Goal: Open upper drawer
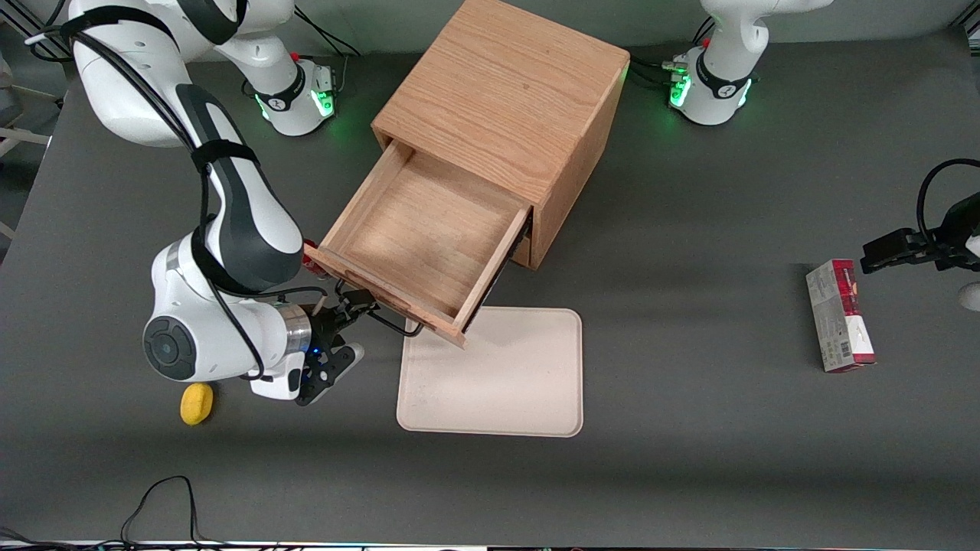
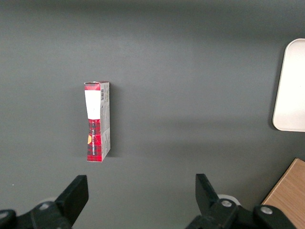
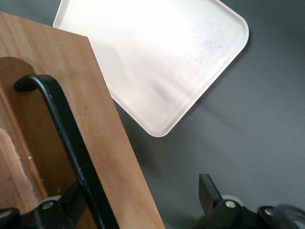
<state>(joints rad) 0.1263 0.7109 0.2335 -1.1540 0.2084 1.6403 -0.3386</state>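
Observation:
The wooden cabinet (image 1: 505, 92) stands at the middle of the table. Its upper drawer (image 1: 429, 229) is pulled far out and its inside is bare. The drawer's black wire handle (image 1: 394, 325) is on its front face. My right gripper (image 1: 348, 329) is just in front of that face, at handle height. In the right wrist view the gripper (image 3: 140, 195) is open, and the handle (image 3: 62, 124) and the edge of the drawer front (image 3: 100, 133) stand between the spread fingers (image 3: 207, 191). The lower drawer is hidden under the open one.
A beige tray (image 1: 498, 375) lies on the table in front of the drawer, partly under its front corner; it also shows in the right wrist view (image 3: 157, 57). A yellow object (image 1: 197, 402) lies beside my arm. A red box (image 1: 838, 314) lies toward the parked arm's end.

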